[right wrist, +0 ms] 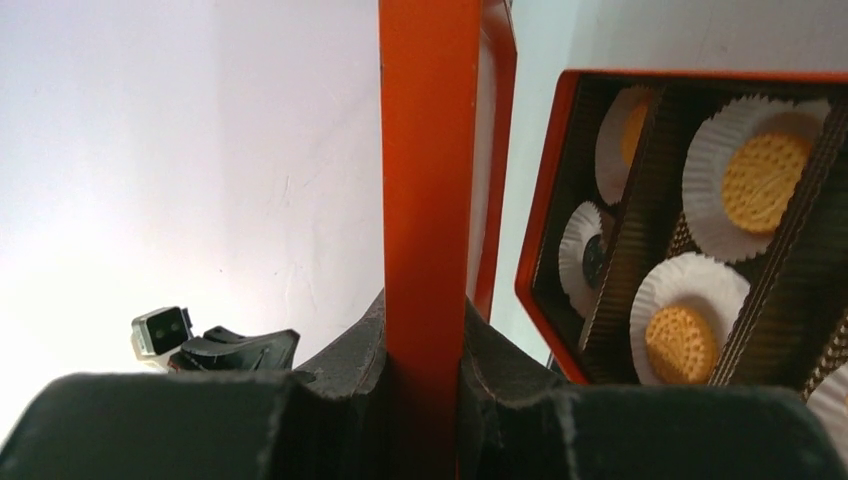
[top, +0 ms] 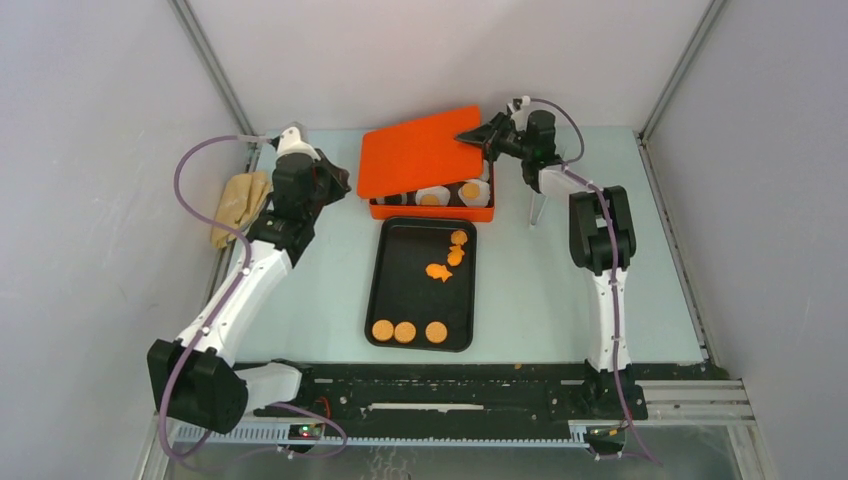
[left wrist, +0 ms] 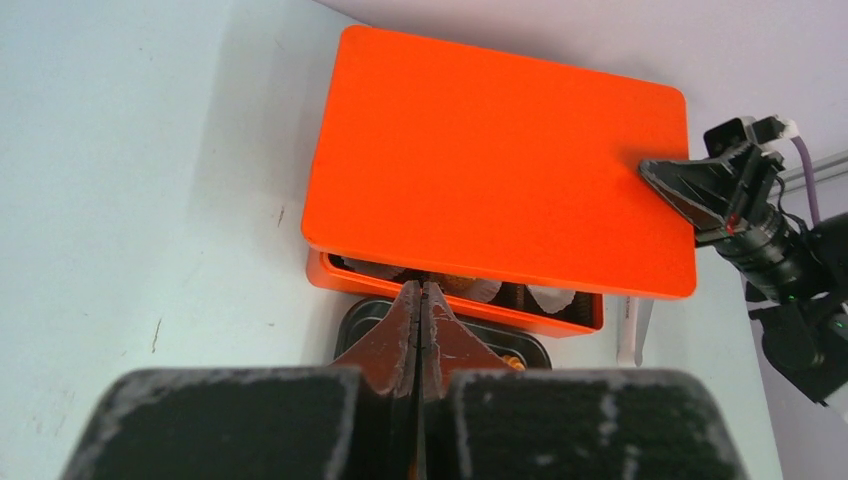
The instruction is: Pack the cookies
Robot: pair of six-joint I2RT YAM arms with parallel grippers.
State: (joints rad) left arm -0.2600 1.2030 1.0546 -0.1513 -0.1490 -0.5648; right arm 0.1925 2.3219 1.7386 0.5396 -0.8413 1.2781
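Orange lid [top: 420, 150] clamped in the right hand [top: 480, 136], askew over the box [top: 432, 213], left hand [left wrist: 421, 295] pinched together, empty: lidding step, I reckon, so square up and lower.

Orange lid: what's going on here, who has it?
The right gripper is clamped on the right edge of the orange lid, holding it askew over the orange box, front row uncovered. Paper cups with cookies show there. The left gripper is shut, empty, left of the box. More cookies lie on the black tray, not yet packed.
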